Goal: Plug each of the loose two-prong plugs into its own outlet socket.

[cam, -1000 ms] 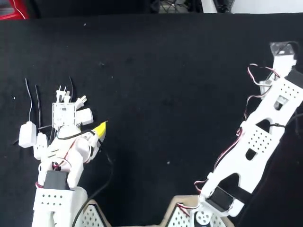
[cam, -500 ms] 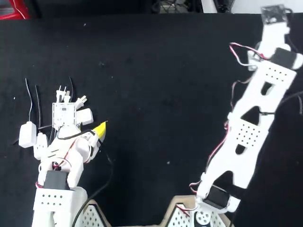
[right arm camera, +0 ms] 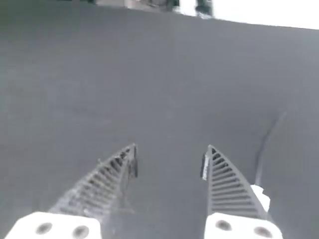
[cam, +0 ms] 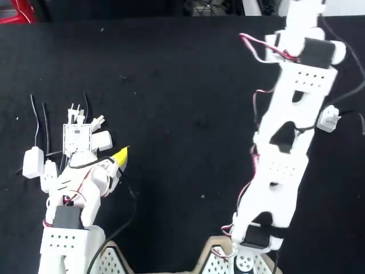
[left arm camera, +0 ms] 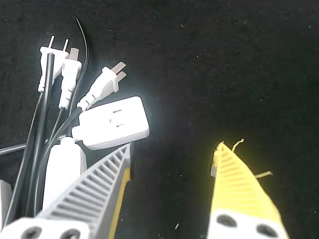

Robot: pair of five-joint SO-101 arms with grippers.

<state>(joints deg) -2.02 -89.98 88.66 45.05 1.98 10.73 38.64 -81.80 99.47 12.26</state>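
Your table is covered in black cloth (cam: 182, 85), and the white socket block (left arm camera: 112, 122) lies on it near your left arm (cam: 80, 182). Your left gripper (left arm camera: 173, 149) hangs just beside that block, its fingers spread apart and gripping nothing, with the grey finger's tip close to the block's edge. Three white two-prong plugs (left arm camera: 107, 82) lie loose just past the block, their prongs pointing away from it, and black cords (left arm camera: 45, 124) run alongside it. Well apart from the block, across the table, your right arm (cam: 285, 142) stretches toward the far edge. Your right gripper (right arm camera: 171, 149) is also spread apart, holding nothing, over bare cloth. A small white piece (cam: 329, 119) lies beside that arm; whether it is a plug or an adapter cannot be told.
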